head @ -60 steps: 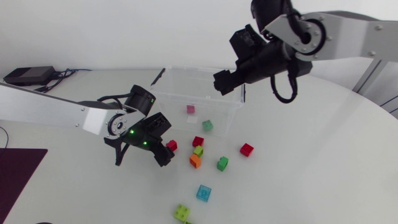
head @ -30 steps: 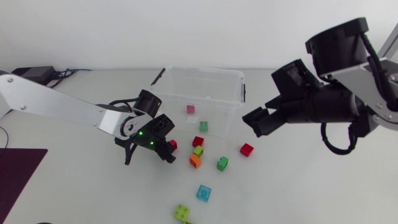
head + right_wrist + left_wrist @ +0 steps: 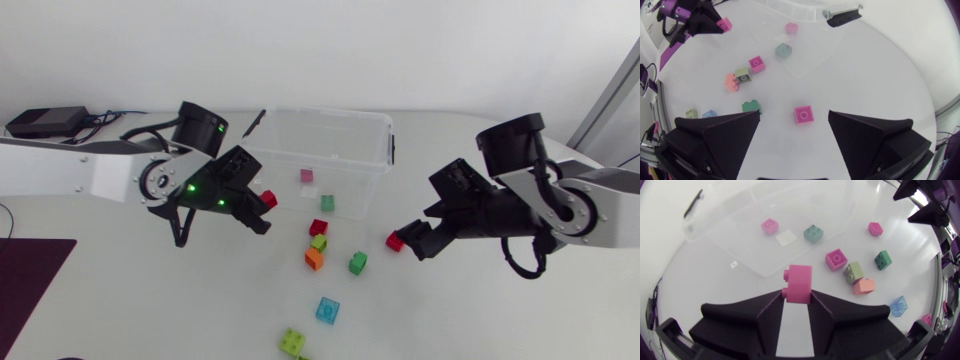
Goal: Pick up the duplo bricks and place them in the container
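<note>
My left gripper (image 3: 258, 205) is shut on a red brick (image 3: 267, 198), held above the table just left of the clear container (image 3: 350, 125). In the left wrist view that brick (image 3: 799, 282) sits pinched between the fingertips of the gripper (image 3: 796, 297), with the container (image 3: 740, 235) ahead. My right gripper (image 3: 408, 243) is open, low over the table beside another red brick (image 3: 395, 240). In the right wrist view this brick (image 3: 803, 114) lies just ahead of the wide-open gripper (image 3: 794, 120). A pink brick (image 3: 307, 176) and a green one (image 3: 327, 201) lie in the container.
Loose bricks lie between the arms: red (image 3: 318, 227), lime (image 3: 319, 241), orange (image 3: 314, 258), green (image 3: 357, 262). A clear blue brick (image 3: 327, 309) and a lime one (image 3: 292, 342) lie nearer the front edge. A dark mat (image 3: 30, 285) covers the left front corner.
My left gripper shut on the red brick and lifted it up toward the container. My right arm swung down from over the container to the red brick on the right.
</note>
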Controlling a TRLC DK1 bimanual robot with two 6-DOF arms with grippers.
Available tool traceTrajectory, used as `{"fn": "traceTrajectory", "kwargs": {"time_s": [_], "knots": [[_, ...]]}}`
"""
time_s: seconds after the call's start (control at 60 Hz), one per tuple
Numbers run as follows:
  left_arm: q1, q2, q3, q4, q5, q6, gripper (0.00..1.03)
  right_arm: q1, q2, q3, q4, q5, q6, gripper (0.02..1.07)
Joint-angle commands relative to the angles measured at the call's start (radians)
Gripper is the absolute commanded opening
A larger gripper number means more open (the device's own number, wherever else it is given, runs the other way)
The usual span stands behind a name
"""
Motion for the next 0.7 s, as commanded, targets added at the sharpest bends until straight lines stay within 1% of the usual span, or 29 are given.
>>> {"fn": "traceTrajectory", "kwargs": {"time_s": [0.0, 0.117, 0.283, 0.483, 0.55, 0.6, 0.683], "knots": [[0.007, -0.088, 0.023, -0.027, 0.01, -0.034, 0.26, -0.015, 0.088, -0.02, 0.035, -0.01, -0.044, 1.01], [0.007, -0.165, 0.055, -0.027, 0.012, -0.077, 0.26, -0.026, 0.185, -0.007, 0.087, -0.012, -0.059, 1.01], [0.007, -0.205, 0.096, -0.003, 0.033, -0.121, 0.26, -0.039, 0.281, 0.013, 0.131, -0.012, -0.085, 1.01], [0.007, -0.172, 0.149, 0.099, 0.037, -0.184, 0.26, -0.041, 0.361, 0.036, 0.168, -0.01, -0.098, 1.0], [0.006, -0.143, 0.181, 0.105, 0.037, -0.193, 0.26, -0.039, 0.39, 0.037, 0.193, -0.009, -0.098, 0.97], [0.004, -0.128, 0.195, 0.117, 0.035, -0.206, 0.26, -0.038, 0.41, 0.039, 0.204, -0.004, -0.098, 0.96], [-0.005, -0.083, 0.225, 0.125, 0.03, -0.213, 0.27, -0.032, 0.438, 0.043, 0.224, 0.005, -0.101, 0.88]]}}
